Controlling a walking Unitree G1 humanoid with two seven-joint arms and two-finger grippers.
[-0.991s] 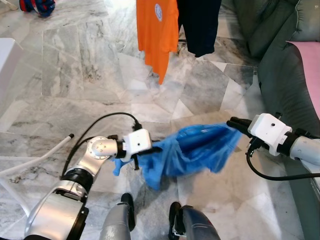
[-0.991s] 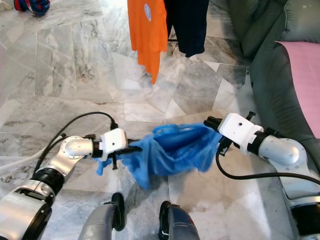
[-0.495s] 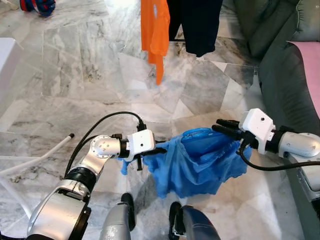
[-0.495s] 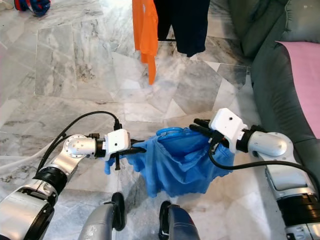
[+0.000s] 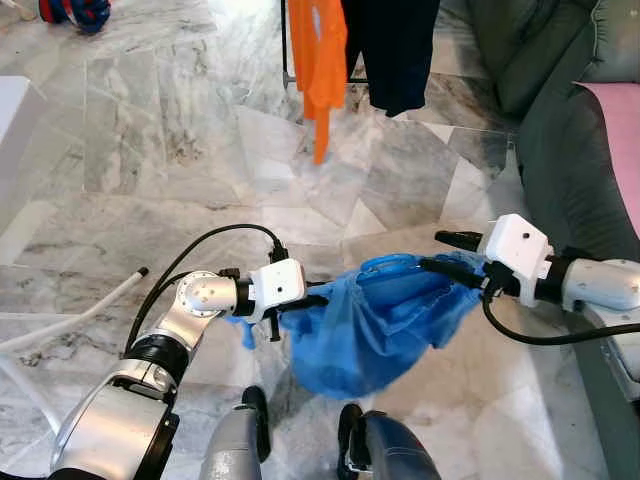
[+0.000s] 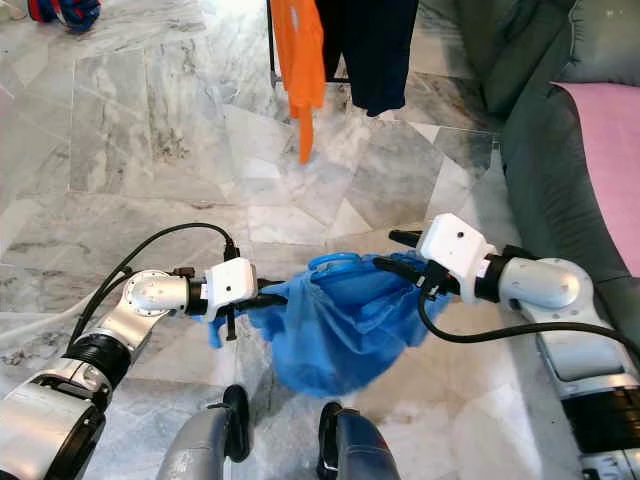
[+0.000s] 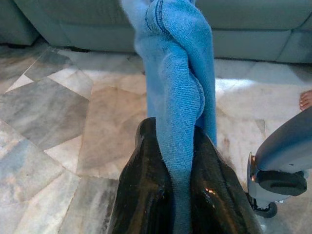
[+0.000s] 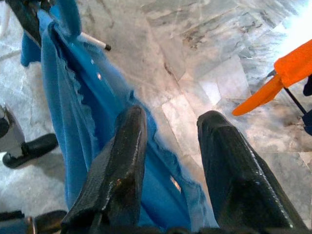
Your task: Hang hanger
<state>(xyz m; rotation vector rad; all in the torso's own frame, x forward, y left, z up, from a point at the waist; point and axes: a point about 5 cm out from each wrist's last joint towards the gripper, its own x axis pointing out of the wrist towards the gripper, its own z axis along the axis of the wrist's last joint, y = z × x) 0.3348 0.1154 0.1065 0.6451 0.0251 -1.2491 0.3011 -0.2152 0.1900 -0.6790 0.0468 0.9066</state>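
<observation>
A blue garment [image 5: 375, 325] hangs slack between my two arms, above the marble floor. A shiny blue hanger arm [image 8: 109, 105] runs along its upper edge. My left gripper [image 5: 318, 298] is shut on the garment's left end, and the cloth is pinched between its black fingers [image 7: 146, 161]. My right gripper [image 5: 446, 252] is open at the garment's right end. One finger [image 8: 122, 156] lies over the blue edge and the other stands off above bare floor, so nothing is clamped there.
An orange shirt [image 5: 318, 50] and a dark shirt [image 5: 398, 50] hang from a rack straight ahead. A grey-green sofa [image 5: 560, 140] with a pink cloth [image 5: 622, 130] lines the right side. A white tube [image 5: 70, 320] lies at the left. My feet [image 5: 255, 420] are below the garment.
My right gripper has moved left toward the other arm and its fingers now stand apart. The blue garment, stretched a second ago, sags into a pouch. The orange shirt has turned edge-on.
</observation>
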